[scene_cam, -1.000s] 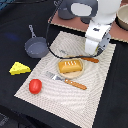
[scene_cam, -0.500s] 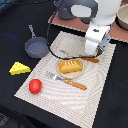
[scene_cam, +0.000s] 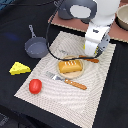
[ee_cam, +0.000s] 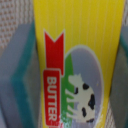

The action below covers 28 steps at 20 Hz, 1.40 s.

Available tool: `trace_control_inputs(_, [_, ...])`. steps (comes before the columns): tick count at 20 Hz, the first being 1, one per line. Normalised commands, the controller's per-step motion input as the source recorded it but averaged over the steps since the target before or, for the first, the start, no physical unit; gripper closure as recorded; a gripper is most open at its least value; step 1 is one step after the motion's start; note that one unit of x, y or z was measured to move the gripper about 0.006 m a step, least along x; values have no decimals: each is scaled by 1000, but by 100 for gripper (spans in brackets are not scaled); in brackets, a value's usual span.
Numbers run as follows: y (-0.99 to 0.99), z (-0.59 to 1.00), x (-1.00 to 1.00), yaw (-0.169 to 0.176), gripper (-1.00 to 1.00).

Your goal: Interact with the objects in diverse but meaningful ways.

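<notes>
Wrist view: tool [ee_cam: 70, 65] fingers flank butter block [ee_cam: 77, 55] edges.

A yellow butter block [ee_cam: 75, 55] fills the frame between two teal-edged grey fingers [ee_cam: 17, 75]; its red banner reads BUTTER beside a cow picture.

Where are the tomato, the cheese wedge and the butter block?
tomato [scene_cam: 35, 86], exterior view, middle of its red body.
cheese wedge [scene_cam: 19, 68], exterior view, its top face.
butter block [ee_cam: 75, 65], wrist view, its printed label.

The butter block [ee_cam: 75, 65] runs past the wrist view's edges, blurred; in the exterior view, the gripper [scene_cam: 93, 50] hides it.
</notes>
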Motion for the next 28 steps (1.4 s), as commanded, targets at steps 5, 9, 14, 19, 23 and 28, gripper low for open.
trace_control_inputs(5, [-95, -920, -742, 110, 100])
trace_control_inputs(9, [-251, -1000, -904, 108, 100])
trace_control_inputs(14, [-243, -993, -944, 96, 100])
trace_control_inputs(19, [-70, -281, -876, 69, 100])
trace_control_inputs(23, [53, 1000, -416, 0, 100])
trace_control_inputs(28, [11, 1000, -410, 0, 100])
